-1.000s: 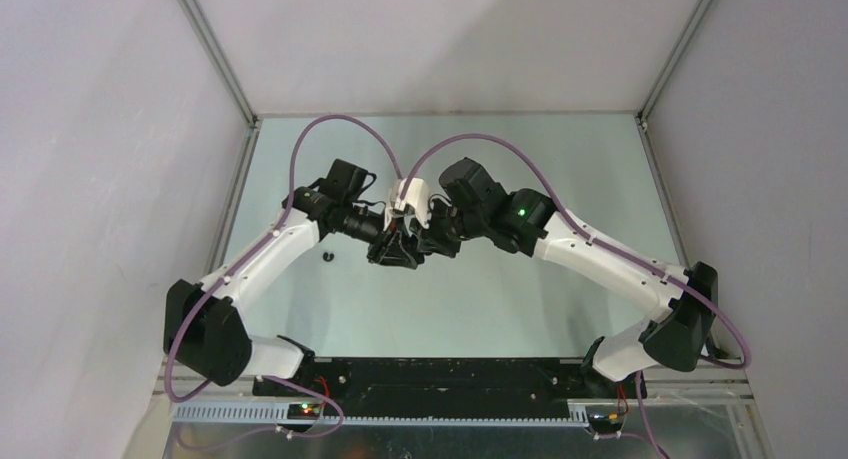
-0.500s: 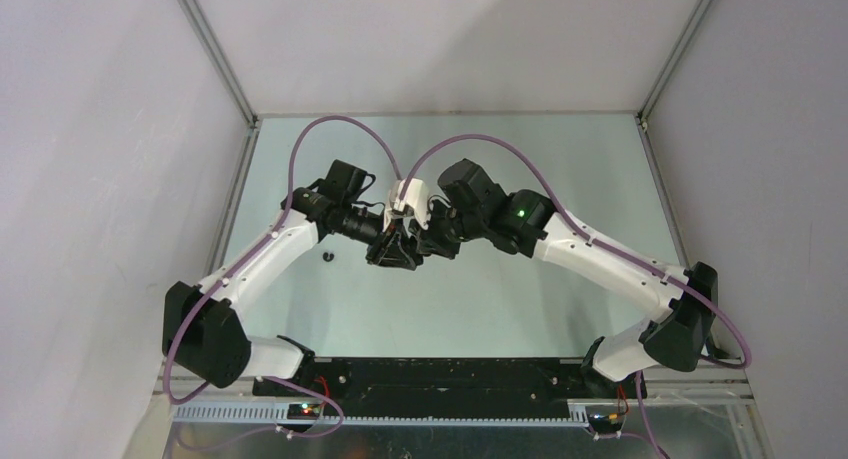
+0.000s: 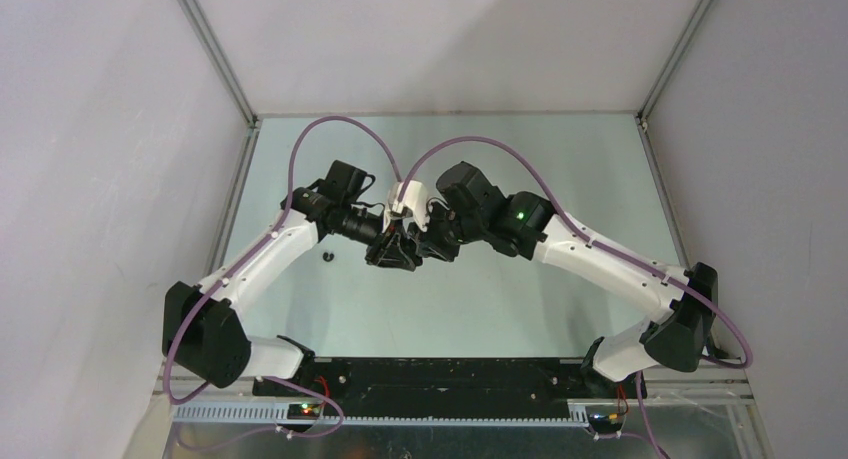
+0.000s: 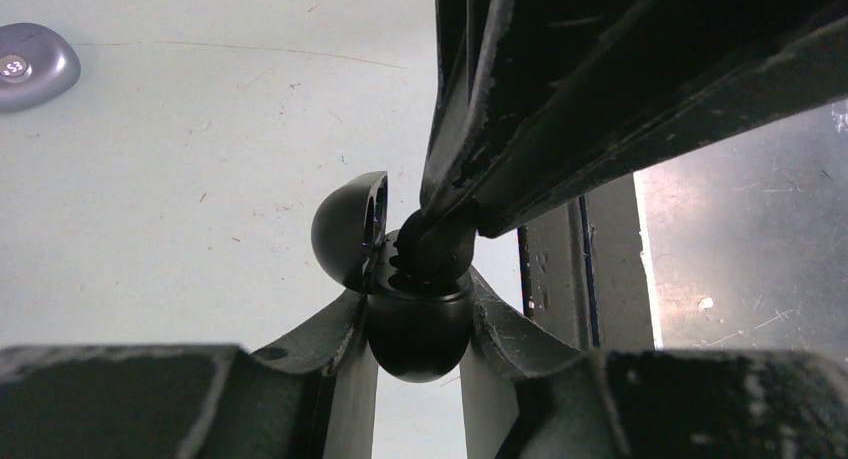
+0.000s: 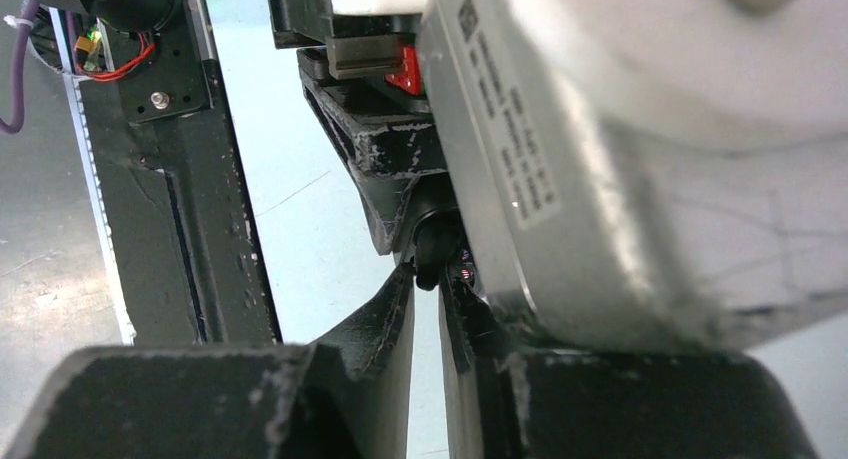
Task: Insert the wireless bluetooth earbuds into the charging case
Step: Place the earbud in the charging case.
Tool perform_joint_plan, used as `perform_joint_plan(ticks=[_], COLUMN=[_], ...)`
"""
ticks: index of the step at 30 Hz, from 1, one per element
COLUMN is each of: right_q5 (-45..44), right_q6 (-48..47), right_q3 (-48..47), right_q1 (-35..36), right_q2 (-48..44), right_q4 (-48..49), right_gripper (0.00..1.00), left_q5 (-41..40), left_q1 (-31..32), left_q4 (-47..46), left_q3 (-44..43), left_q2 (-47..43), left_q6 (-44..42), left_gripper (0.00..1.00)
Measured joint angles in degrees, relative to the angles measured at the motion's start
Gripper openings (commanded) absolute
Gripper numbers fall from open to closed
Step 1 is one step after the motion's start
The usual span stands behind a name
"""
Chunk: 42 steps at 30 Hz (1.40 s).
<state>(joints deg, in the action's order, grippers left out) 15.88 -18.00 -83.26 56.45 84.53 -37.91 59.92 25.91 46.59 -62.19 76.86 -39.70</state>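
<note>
Left gripper (image 4: 418,314) found clenched on the lower shell of the charging case (image 4: 418,349), a glossy black rounded body pinched between both fingers. The hinged lid (image 4: 347,229) stands open to that gripper's left. Right gripper (image 5: 430,284) meets the case mouth from the opposite side, tips nearly together about a black earbud (image 4: 435,251). The bud sits at the opening, apparently only part way into its seat. Those tips are closing, not letting go.

Risks, as judged:
- If the bud is not fully seated, it could tip out of the mouth once the right tips part, or cling to a fingertip and lift out as they withdraw.
- A push off the seat's axis could jam the bud crooked or twist the smooth case in the left grip.
- The right fingers pass close beside the open lid, so a sideways drift could knock it shut or strain the hinge.
- The two wrists are crowded together, so contact between them is possible.

Count, outward from the grippers:
- Grippers: two.
- Charging case: one, in the left grip.
- Black earbud at the case mouth: one.
- Small dark piece (image 3: 327,256) on the table (image 4: 200,129) beside the left wrist, likely a second black bud: one.
- Pale purple rounded piece (image 4: 30,64), lying well ahead of the left gripper and to its left: one.
- Any further purple piece: none in view
</note>
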Motion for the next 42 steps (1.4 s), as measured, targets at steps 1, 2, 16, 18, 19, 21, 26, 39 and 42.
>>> perform_joint_plan(ticks=[1, 2, 16, 18, 19, 21, 26, 39, 42], right_q5=[-0.2, -0.3, -2.5, -2.5, -2.5, -2.3, -2.0, 0.7, 1.1], right_q6=[0.0, 0.0, 0.5, 0.6, 0.7, 0.9, 1.4, 0.0, -0.5], right_q3=[0.0, 0.0, 0.0, 0.0, 0.0, 0.0, 0.0, -0.1, -0.1], right_q1=[0.0, 0.1, 1.0, 1.2, 1.2, 1.3, 1.6, 1.6, 1.6], right_q2=[0.0, 0.0, -0.1, -0.1, -0.1, -0.1, -0.1, -0.1, -0.1], right_q4=[0.0, 0.0, 0.1, 0.0, 0.0, 0.0, 0.0, -0.1, -0.2], right_gripper=[0.16, 0.14, 0.08, 0.08, 0.08, 0.07, 0.04, 0.04, 0.04], left_q5=[0.0, 0.0, 1.2, 1.4, 1.5, 1.6, 1.8, 2.7, 2.9], left_q1=[0.0, 0.0, 0.0, 0.0, 0.0, 0.0, 0.0, 0.0, 0.0], left_q4=[0.1, 0.3, 3.7, 4.2, 4.3, 4.5, 4.9, 5.8, 6.4], left_q3=[0.0, 0.0, 0.0, 0.0, 0.0, 0.0, 0.0, 0.0, 0.0], left_q2=[0.0, 0.0, 0.0, 0.1, 0.1, 0.1, 0.1, 0.1, 0.1], left_q6=[-0.1, -0.3, -3.7, -4.2, -4.4, -4.5, -5.0, -7.0, -7.8], left_gripper=[0.13, 0.13, 0.13, 0.13, 0.13, 0.13, 0.13, 0.13, 0.14])
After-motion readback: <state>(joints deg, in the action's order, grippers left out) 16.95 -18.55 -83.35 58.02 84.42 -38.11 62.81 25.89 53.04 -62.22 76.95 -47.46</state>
